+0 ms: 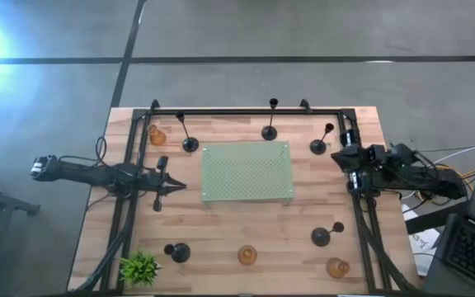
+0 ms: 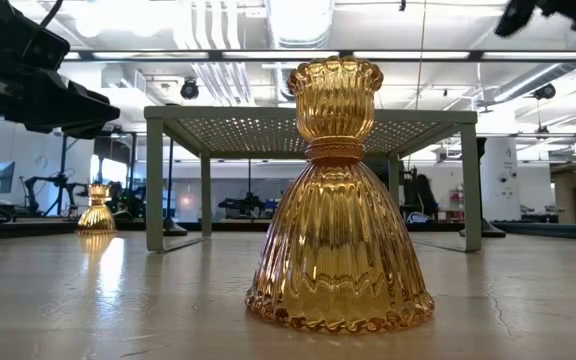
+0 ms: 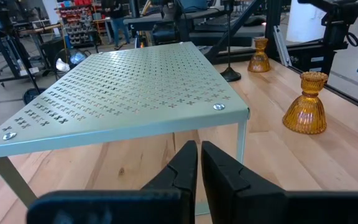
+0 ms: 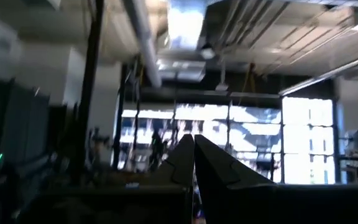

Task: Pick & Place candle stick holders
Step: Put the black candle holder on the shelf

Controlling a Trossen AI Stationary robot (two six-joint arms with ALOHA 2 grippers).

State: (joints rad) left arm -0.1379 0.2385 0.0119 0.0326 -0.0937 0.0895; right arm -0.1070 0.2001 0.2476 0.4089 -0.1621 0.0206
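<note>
hovering beside the perforated stand [image 1: 246, 172], left pincer [image 1: 177, 187] closed and empty, right pincer [image 4: 194, 163] likewise

Eight candle holders stand upright around the tabletop [image 1: 221, 239], all well apart from the left pincer [image 1: 178, 187], which is closed and empty. Five are black, each a round dome base with a thin stem: one [image 1: 190, 144] just beyond the pincer, two [image 1: 269, 133] [image 1: 318, 147] farther across, one [image 1: 178, 252] nearer the plant side, one [image 1: 321, 238] opposite. Three are ribbed amber glass, bell-shaped: one [image 1: 157, 136] at the far corner, one [image 1: 247, 255] mid-front, one [image 1: 337, 267] at the front right.
</note>
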